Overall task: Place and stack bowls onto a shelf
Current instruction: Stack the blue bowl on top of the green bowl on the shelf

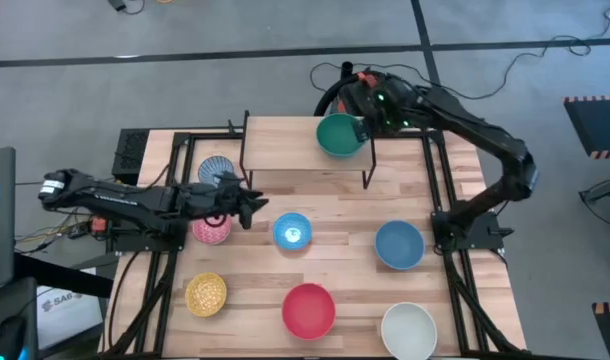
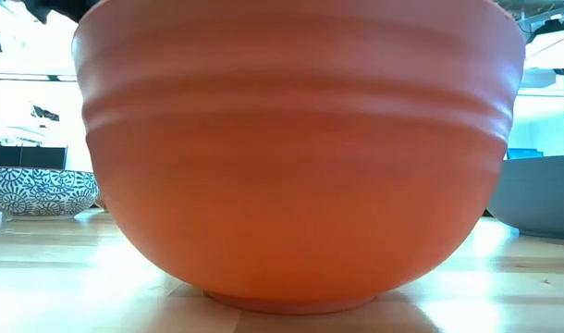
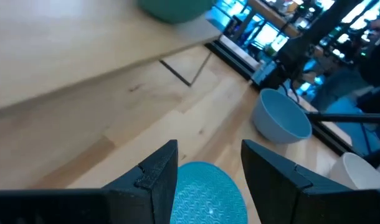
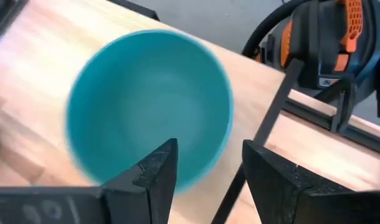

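The green bowl sits upright on the shelf, toward the shelf's right end. The right hand hovers at the bowl's right rim, its fingers apart with nothing between them; in the right wrist view the bowl lies just beyond the fingertips.

The other bowls stand on the surface in front of the shelf. The blue-and-white patterned bowl is just off the shelf's left front corner, with the pink patterned bowl nearer the surface's front edge. The left hand hangs between the pink patterned bowl and the light blue bowl, fingers apart and empty. The dark blue bowl is in front of the shelf's right end. Farthest from the shelf, the yellow bowl, red bowl and white bowl line the front edge.
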Action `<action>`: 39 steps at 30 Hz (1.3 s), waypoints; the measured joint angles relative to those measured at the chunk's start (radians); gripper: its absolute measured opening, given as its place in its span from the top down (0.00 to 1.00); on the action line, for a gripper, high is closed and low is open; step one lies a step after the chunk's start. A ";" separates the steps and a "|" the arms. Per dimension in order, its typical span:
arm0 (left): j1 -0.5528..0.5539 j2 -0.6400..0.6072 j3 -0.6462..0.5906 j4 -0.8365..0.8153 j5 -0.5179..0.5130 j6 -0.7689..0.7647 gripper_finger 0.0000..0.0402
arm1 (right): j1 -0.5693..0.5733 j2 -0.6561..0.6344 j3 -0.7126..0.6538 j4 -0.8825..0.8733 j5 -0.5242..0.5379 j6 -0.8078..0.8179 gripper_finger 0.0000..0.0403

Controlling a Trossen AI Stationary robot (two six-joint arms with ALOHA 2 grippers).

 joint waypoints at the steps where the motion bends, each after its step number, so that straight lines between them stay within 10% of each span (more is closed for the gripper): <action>1: -0.006 0.014 0.000 0.014 0.008 0.003 0.60 | 0.026 -0.023 -0.010 -0.008 0.022 0.018 0.49; 21: -0.075 0.080 0.000 0.068 0.155 0.113 0.60 | 0.696 -0.250 -0.405 -0.142 0.183 0.744 0.53; 39: -0.083 0.080 0.000 0.104 0.109 0.080 0.60 | 0.867 -0.254 -0.653 -0.044 -0.032 0.850 0.53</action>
